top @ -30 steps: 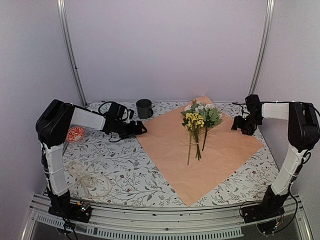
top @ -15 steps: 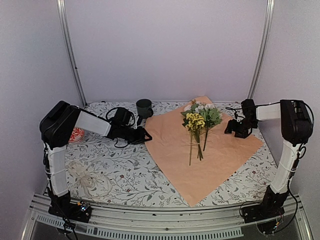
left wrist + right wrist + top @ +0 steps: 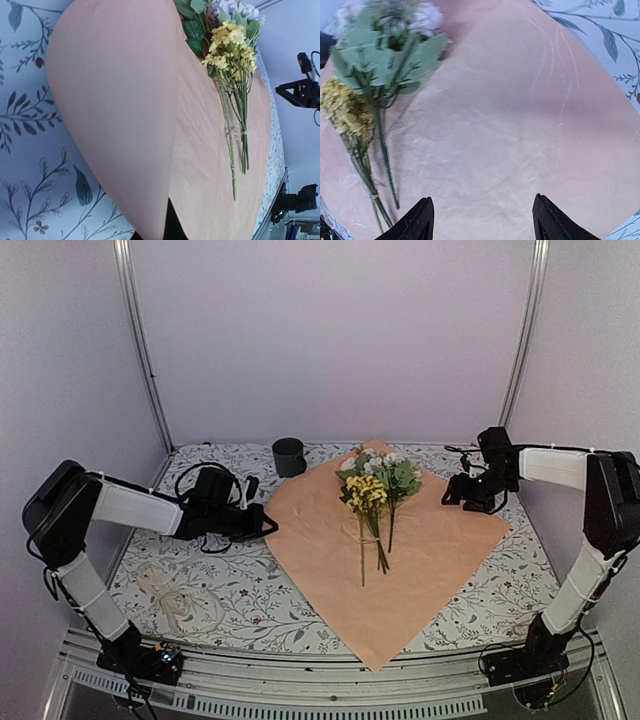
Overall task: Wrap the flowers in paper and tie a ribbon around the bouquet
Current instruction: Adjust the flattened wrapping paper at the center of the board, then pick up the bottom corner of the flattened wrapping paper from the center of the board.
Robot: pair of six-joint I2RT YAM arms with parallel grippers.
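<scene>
Closed since earlier frame: left jaws, now clamped on left corner of large thin peach-orange paper sheet, sheet dragged leftward. Behind them left arm stretched low over tabletop. Over sheet's right corner, right jaws apart. Mid-sheet lies yellow-white flower bunch.

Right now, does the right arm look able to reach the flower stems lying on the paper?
Probably yes. The right gripper hangs open over the bare right part of the paper, with nothing between it and the stems of the flowers. The left gripper, shut on the paper's left corner, is well clear.
</scene>
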